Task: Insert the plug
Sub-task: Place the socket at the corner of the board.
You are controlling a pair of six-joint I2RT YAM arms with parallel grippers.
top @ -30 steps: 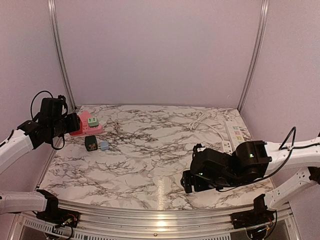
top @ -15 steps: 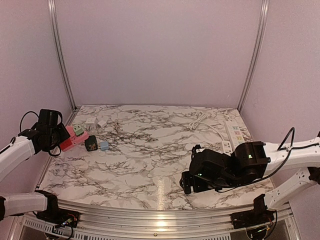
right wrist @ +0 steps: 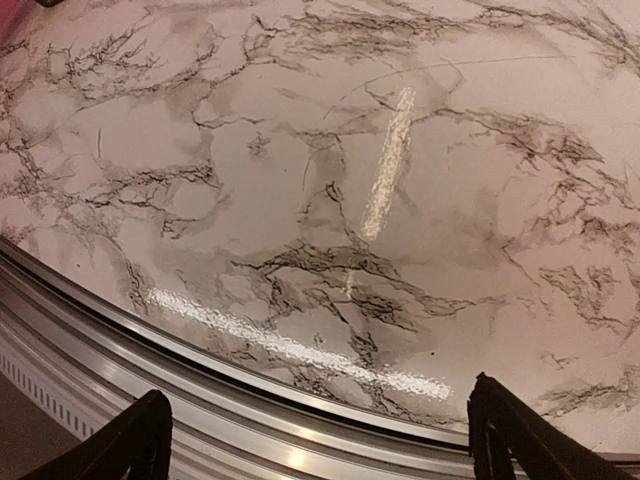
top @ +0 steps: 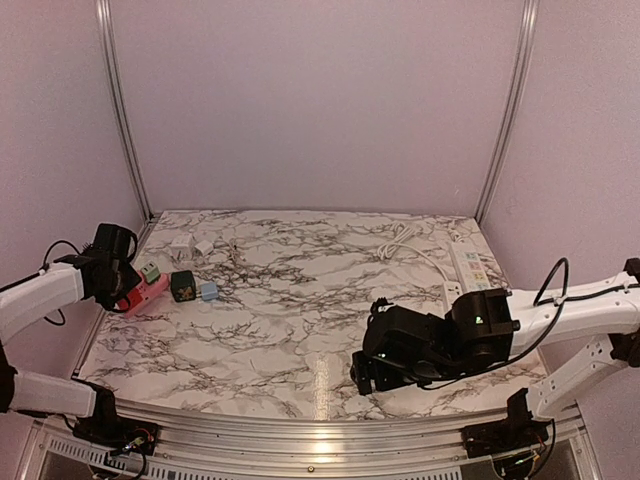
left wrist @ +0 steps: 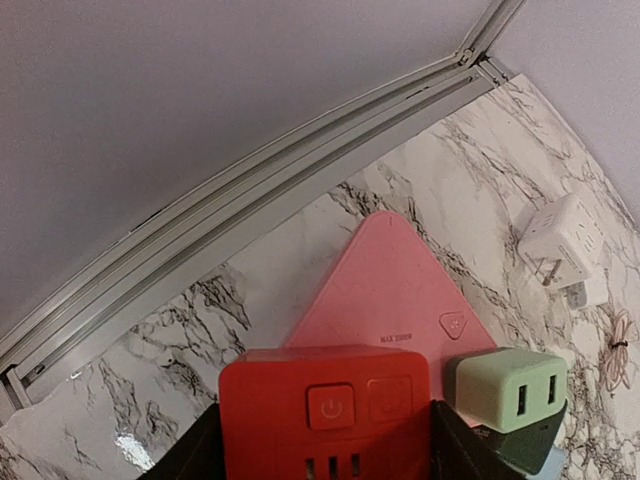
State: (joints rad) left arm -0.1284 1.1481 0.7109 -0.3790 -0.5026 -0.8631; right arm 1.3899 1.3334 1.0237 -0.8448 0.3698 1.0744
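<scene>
My left gripper (top: pixel 120 277) (left wrist: pixel 325 445) is shut on a red-pink socket block (left wrist: pixel 330 405) with a power button, its pink triangular face (left wrist: pixel 385 290) pointing away. It is held low at the table's left edge (top: pixel 142 292). A light green USB plug cube (left wrist: pixel 510 388) (top: pixel 150 271) sits against the block's side; I cannot tell whether it is plugged in. My right gripper (top: pixel 363 372) (right wrist: pixel 325 440) is open and empty above the table's near edge, fingers (right wrist: pixel 140 440) wide apart.
A dark green cube (top: pixel 182 285) and a light blue cube (top: pixel 208 291) lie right of the socket block. White adapters (top: pixel 190 244) (left wrist: pixel 562 238) lie behind them. A white power strip (top: pixel 470 268) and coiled white cable (top: pixel 403 240) lie at the right. The metal rail (right wrist: pixel 300 400) borders the near edge.
My left arm has come down and toward the near left, carrying the pink socket block and green cube lower. My right arm has shifted slightly left.
</scene>
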